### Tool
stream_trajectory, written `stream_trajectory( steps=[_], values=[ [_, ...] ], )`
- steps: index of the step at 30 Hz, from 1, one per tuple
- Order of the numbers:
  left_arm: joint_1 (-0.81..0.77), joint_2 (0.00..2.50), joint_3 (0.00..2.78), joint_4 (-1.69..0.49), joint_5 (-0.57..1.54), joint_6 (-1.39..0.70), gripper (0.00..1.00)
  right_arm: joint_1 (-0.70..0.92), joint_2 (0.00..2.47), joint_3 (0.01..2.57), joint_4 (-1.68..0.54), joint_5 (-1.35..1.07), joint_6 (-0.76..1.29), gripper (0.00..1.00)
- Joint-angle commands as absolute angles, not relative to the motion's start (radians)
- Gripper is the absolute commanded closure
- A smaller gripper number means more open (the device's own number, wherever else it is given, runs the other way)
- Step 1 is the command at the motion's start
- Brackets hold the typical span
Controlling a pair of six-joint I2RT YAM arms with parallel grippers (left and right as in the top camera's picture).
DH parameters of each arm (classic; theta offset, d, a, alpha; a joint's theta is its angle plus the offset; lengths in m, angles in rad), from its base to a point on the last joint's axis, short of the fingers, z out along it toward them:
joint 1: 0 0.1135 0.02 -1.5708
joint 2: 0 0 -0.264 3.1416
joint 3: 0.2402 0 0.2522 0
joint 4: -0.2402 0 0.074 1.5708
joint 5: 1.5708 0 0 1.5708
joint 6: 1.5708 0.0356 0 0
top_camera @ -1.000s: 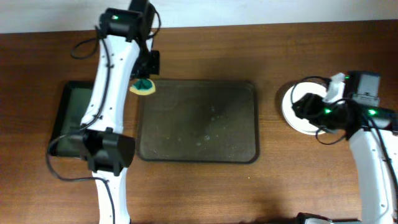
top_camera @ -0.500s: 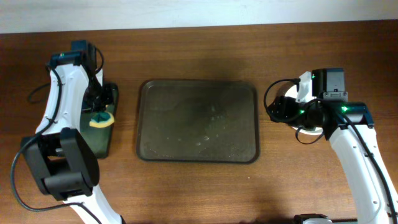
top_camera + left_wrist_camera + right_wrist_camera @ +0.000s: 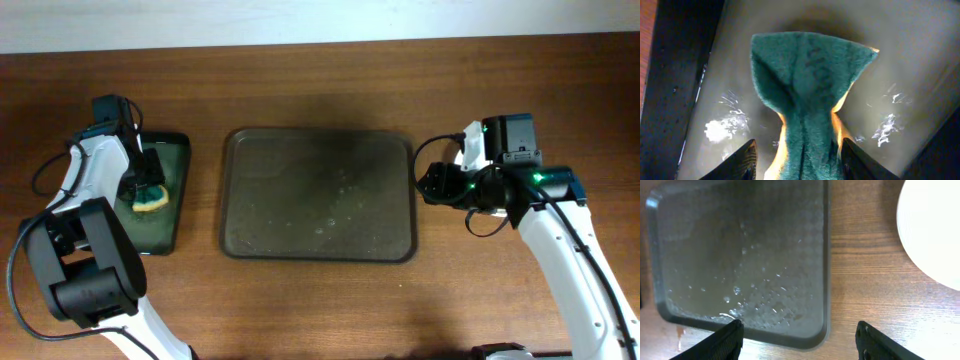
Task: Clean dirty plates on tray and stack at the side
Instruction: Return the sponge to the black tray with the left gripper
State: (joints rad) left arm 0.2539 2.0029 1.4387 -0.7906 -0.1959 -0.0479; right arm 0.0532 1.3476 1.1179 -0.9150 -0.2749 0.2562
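The dark brown tray [image 3: 318, 195] lies mid-table with nothing on it but water droplets; in the right wrist view the tray [image 3: 740, 245] shows its wet floor. A white plate [image 3: 935, 230] sits on the wood to its right, its edge in the right wrist view's top corner; in the overhead view my right arm covers it. My right gripper [image 3: 430, 183] [image 3: 800, 340] is open over the tray's right rim, holding nothing. My left gripper [image 3: 148, 183] [image 3: 800, 162] is open, with a green and yellow sponge [image 3: 152, 200] [image 3: 807, 95] loose between its fingers.
A small black tray [image 3: 170, 225] with a wet greenish floor [image 3: 910, 65] lies at the far left, and the sponge rests in it. Bare wooden tabletop [image 3: 320, 300] runs along the front, and a pale wall edges the back.
My left arm carried the sponge from the brown tray's far left corner to the small black tray and its jaws parted. My right gripper moved left from the plates toward the tray's rim.
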Motion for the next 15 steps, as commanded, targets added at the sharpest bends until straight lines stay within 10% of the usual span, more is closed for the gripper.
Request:
stream_trajectory(
  steps=[1,6,15],
  values=[
    [0.211,1.931,1.482,-0.809,-0.184,0.060,0.42,0.062,1.364,1.097,-0.897,-0.194,0.228,0.27],
    [0.097,1.716,1.518,-0.812,-0.105,0.084,0.25,0.068,1.573,1.097,-0.792,-0.223,0.150,0.31],
    [-0.044,1.691,1.517,-0.865,-0.032,0.084,0.22,0.079,1.771,1.088,-0.762,-0.231,0.142,0.44]
  ],
)
